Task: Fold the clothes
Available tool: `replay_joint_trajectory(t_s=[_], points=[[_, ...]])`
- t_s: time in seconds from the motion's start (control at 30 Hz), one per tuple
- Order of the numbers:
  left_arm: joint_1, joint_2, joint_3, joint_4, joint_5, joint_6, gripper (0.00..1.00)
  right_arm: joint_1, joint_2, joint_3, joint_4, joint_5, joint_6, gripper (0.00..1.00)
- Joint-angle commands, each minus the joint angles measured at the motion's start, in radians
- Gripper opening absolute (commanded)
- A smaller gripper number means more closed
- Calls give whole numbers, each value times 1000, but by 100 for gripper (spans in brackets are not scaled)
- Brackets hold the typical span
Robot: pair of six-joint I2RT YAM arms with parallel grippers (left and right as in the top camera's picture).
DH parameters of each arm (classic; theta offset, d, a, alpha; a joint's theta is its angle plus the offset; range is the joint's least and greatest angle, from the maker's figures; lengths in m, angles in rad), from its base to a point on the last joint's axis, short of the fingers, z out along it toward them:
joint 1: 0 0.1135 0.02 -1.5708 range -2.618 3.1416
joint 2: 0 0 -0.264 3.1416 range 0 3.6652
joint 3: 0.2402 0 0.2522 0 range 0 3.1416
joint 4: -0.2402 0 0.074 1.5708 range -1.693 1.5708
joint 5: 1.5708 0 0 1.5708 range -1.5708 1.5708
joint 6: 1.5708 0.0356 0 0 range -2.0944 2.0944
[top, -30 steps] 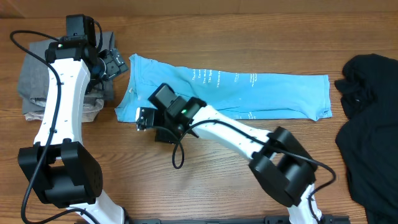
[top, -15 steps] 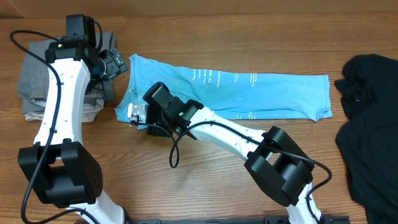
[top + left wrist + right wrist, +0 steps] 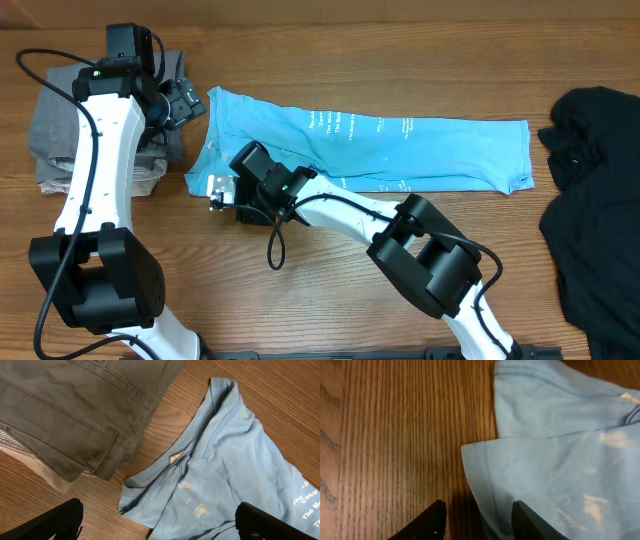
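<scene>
The left arm is extended forward along the left side of the tabletop point(image 3: 330, 40). The left fingers point(image 3: 55, 522) are held above the edge of the grey trousers point(image 3: 55, 120), beside the collar of the light blue T-shirt point(image 3: 420, 150), and are spread wide with nothing gripped. The right arm is extended low across to the left. The right fingers point(image 3: 427, 522) are set apart astride the hem at the T-shirt's near-left corner, not clenched on it. The T-shirt is laid as a long strip across mid-tabletop. The black garment point(image 3: 595, 200) is heaped at the right edge.
</scene>
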Motion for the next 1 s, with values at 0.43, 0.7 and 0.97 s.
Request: replay_joint_trajectory(t_s=[0.43,0.7,0.97], points=[[-4,-25,23,1,-3,-11,100,6,54,-3,26,-12,8,30],[-4,-25,23,1,-3,-11,100,6,54,-3,25,-11,8,10],[-4,-25,23,1,-3,-11,100,-5,38,11,34,-4,87,4]])
